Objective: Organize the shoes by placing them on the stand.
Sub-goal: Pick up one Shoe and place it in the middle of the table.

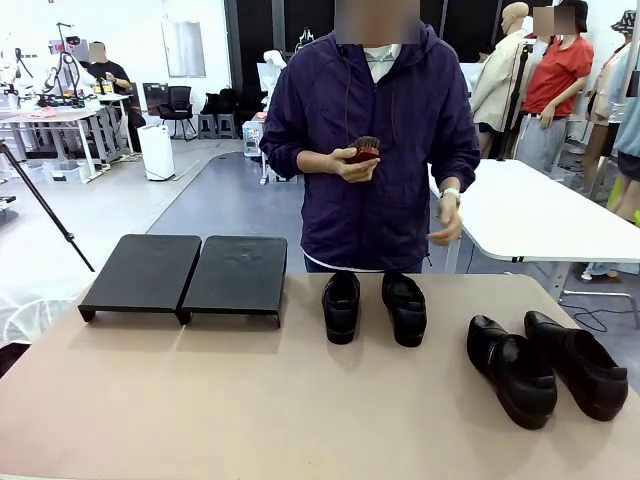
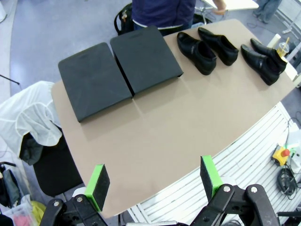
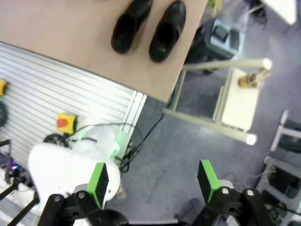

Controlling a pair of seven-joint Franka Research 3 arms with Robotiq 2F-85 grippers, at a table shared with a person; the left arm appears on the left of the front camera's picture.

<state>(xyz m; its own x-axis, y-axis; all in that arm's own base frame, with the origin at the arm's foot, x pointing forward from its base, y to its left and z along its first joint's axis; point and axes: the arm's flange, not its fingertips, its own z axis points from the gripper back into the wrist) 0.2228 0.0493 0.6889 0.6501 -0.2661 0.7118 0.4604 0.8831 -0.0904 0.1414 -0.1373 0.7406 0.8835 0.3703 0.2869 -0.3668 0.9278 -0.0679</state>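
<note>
Several black glossy shoes sit on the tan table [image 1: 200, 400]. One pair [image 1: 373, 306] stands at the middle far edge, toes away from me. A second pair [image 1: 545, 365] lies at the right. The black two-section stand [image 1: 185, 275] rests bare at the far left. From the left wrist view, my left gripper [image 2: 155, 181] hangs open high above the table's near edge, with the stand [image 2: 120, 70] and shoes [image 2: 195, 49] far beyond. My right gripper [image 3: 153, 181] is open too, hovering off the table's right side above the floor, with the right-hand pair [image 3: 148, 26] at the table corner.
A person in a purple hoodie [image 1: 375, 150] stands at the far side holding a small brush [image 1: 364, 150]. A white table [image 1: 540, 215] stands behind at right. A chair with white cloth [image 2: 33, 127] sits beside the table. A robot base [image 3: 75, 155] and an emergency button [image 3: 64, 122] lie below.
</note>
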